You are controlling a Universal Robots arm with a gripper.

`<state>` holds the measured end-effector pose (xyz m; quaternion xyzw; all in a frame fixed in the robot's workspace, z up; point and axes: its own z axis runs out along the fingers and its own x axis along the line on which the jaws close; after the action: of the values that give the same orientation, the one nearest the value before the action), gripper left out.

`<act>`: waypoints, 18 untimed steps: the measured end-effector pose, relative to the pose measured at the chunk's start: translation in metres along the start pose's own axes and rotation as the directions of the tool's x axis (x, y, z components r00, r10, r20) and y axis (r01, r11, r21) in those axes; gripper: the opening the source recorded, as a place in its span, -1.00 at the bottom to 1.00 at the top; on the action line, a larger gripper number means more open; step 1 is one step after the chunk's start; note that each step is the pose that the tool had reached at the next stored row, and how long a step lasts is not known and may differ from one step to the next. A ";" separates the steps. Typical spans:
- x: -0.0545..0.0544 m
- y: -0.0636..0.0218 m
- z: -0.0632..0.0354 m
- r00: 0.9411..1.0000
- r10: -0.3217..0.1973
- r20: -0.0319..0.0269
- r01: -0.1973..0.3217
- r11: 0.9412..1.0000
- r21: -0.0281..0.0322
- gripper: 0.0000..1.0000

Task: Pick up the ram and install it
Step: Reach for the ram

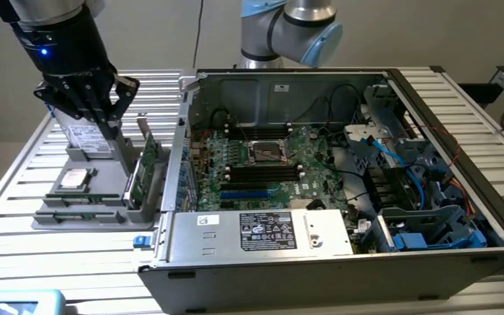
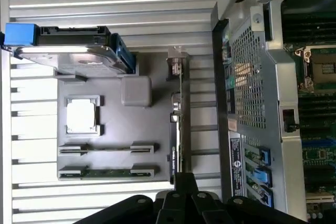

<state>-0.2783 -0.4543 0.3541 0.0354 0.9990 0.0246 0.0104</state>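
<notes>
Gripper (image 1: 102,118) (image 2: 181,187): fingers pressed together, nothing seen between them. It points down with a slight tilt, hanging above the case side of the grey parts tray (image 1: 50,222) (image 2: 105,132), near the expansion card and apart from it. The black wrist section rises steeply out of the exterior view's top left; a grey-and-blue arm joint (image 1: 289,26) sits behind the computer case (image 1: 261,230) (image 2: 252,103). The ram (image 1: 81,214) (image 2: 108,172) stands on edge in the tray's holder nearest the front edge, ungripped and well below the fingers. A processor chip (image 1: 77,177) (image 2: 82,115) rests between the ram and the hard drive. An expansion card (image 1: 149,161) (image 2: 178,129) stands on edge along the tray side next to the case, forming a thin wall between tray and case. The tray sits just beside the case wall, and bare slatted table (image 1: 7,197) lies open on the exterior view's left and near side. The case top is open, with the motherboard (image 1: 234,154) exposed and its memory slots (image 1: 261,172) mid-board. Cables crowd the case's side toward the exterior view's right.
</notes>
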 end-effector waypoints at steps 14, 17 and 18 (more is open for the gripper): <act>0.049 -0.0173 0.0237 1.000 0.000 -0.005 0.000 1.000 0.000 -0.79; 0.059 -0.0183 0.0290 1.000 0.000 -0.005 0.000 1.000 0.000 -0.79; 0.062 -0.0186 0.0307 1.000 0.000 -0.005 0.000 1.000 0.000 -0.79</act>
<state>-0.3408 -0.4669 0.3213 0.0355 0.9990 0.0245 0.0080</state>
